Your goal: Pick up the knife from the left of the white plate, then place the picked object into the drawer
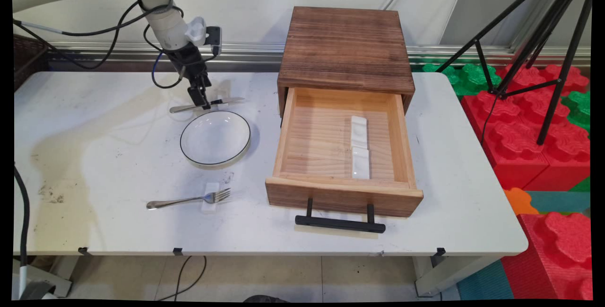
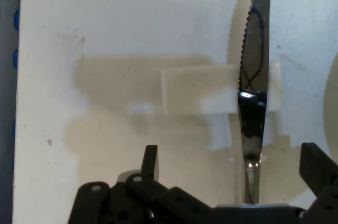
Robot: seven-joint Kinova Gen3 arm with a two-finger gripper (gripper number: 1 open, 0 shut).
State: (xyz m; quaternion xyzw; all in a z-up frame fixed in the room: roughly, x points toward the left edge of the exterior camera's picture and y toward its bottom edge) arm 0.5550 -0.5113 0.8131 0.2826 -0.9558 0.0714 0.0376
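Steel fork (image 1: 189, 199) on small white rest (image 1: 210, 197), near worktop (image 1: 94, 155) front. Black two-finger jaws (image 2: 232, 163) spread wide, straddling serrated steel knife (image 2: 253, 92) on white block rest (image 2: 198, 97). Black-rimmed white bowl (image 1: 215, 138) just beside. Open wooden drawer (image 1: 342, 146) rightward.

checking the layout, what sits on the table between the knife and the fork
The white bowl with a dark rim lies between the knife at the back and the fork at the front, as the main view shows. The hand is at the knife.
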